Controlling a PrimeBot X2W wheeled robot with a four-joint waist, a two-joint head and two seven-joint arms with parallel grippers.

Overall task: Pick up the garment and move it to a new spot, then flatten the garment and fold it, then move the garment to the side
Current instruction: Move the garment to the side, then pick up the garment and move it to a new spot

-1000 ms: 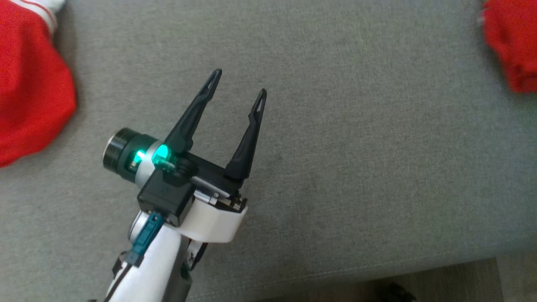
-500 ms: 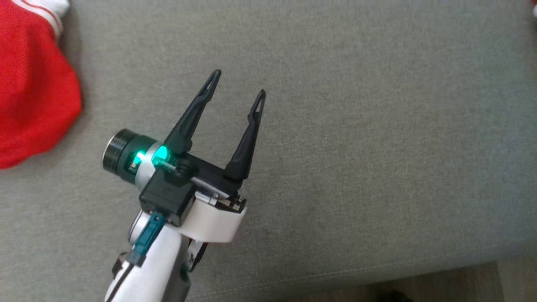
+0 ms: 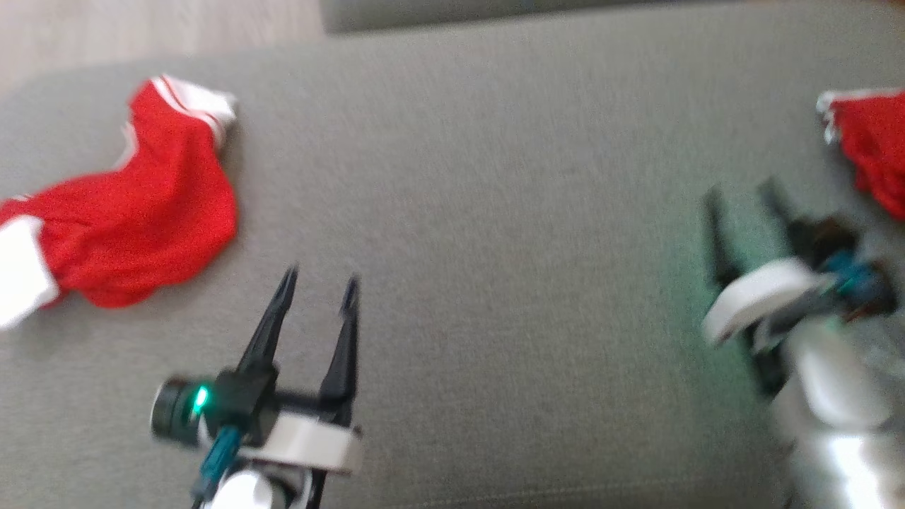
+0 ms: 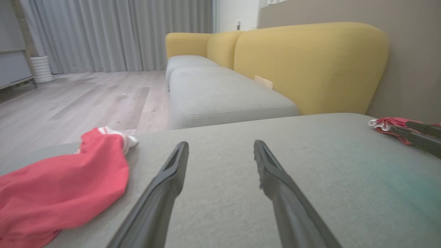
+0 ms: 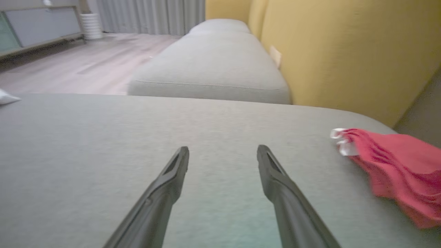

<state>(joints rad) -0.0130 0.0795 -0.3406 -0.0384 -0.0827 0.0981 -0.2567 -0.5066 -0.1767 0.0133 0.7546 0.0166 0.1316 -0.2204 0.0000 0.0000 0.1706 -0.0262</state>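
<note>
While right gripper (image 5: 223, 151) gapes, red garment (image 5: 396, 165) nearby

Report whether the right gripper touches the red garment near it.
Apart: the right wrist view shows bare grey cushion between the right gripper and the red garment.

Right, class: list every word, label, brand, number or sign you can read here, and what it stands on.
No text can be read.
Red garment on the left: white stripes, no lettering.
Pale tag on the yellow sofa back: too small to read.
Left end effector: blurred, nothing legible.
</note>
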